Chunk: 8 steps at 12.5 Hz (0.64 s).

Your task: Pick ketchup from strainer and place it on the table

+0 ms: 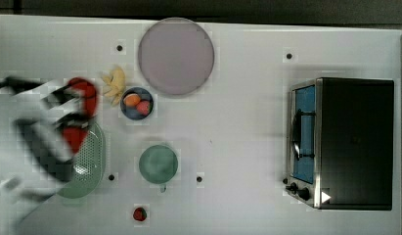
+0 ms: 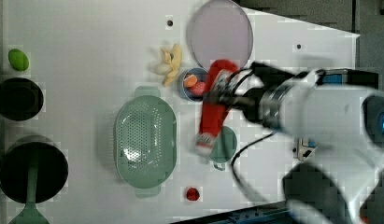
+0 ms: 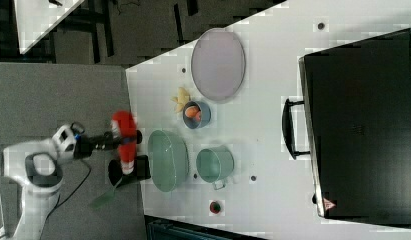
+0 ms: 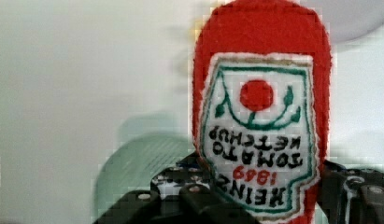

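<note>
Gripping the elongated red ketchup bottle [image 2: 214, 108] with its white-and-red label, the black gripper [image 2: 221, 93] on the white arm has its fingers closed across the bottle's body, and the bottle hangs clear of the white tabletop [image 1: 247, 122]. In the wrist view the label reads "Heinz Tomato Ketchup" and the bottle [image 4: 259, 116] stands between the dark fingers [image 4: 199, 196].

In the top view the bottle [image 1: 83, 112] sits over the strainer's rim at the end nearer the fruit, towards the table's short edge on the top view's left, with the blurred gripper [image 1: 66, 110] across it. In the left view its white cap end points towards the round green cup [image 2: 225, 144].

The pale green oval strainer [image 2: 145, 140] with a dotted, perforated bottom lies on the table with nothing in it. Beside it in the top view are the green cup [image 1: 158, 164], a small blue bowl [image 1: 136, 104] holding orange and red pieces, a yellow banana-like toy [image 1: 115, 84] and a large grey-lilac round plate [image 1: 175, 55] near the table's long edge at the top view's top. A small red strawberry [image 1: 140, 214] lies near the opposite long edge. A black and silver toaster oven [image 1: 345, 142] stands at the far short edge.
</note>
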{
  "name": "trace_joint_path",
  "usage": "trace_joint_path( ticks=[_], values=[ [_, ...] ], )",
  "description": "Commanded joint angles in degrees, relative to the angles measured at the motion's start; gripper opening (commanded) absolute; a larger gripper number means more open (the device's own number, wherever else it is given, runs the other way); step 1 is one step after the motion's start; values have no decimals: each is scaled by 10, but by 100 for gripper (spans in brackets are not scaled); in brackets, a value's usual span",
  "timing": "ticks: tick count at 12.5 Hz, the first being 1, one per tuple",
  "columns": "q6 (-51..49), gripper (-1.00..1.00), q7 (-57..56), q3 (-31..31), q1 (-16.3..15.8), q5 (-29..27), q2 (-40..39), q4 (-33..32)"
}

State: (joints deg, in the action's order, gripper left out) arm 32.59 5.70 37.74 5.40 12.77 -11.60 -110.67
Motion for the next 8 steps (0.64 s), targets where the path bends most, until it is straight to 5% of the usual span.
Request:
trace_joint_path(
  ticks=[1, 8],
  values=[
    [7, 21, -60, -65, 90, 0, -9, 7],
    [21, 21, -240, -153, 142, 0, -4, -26]
  ],
)
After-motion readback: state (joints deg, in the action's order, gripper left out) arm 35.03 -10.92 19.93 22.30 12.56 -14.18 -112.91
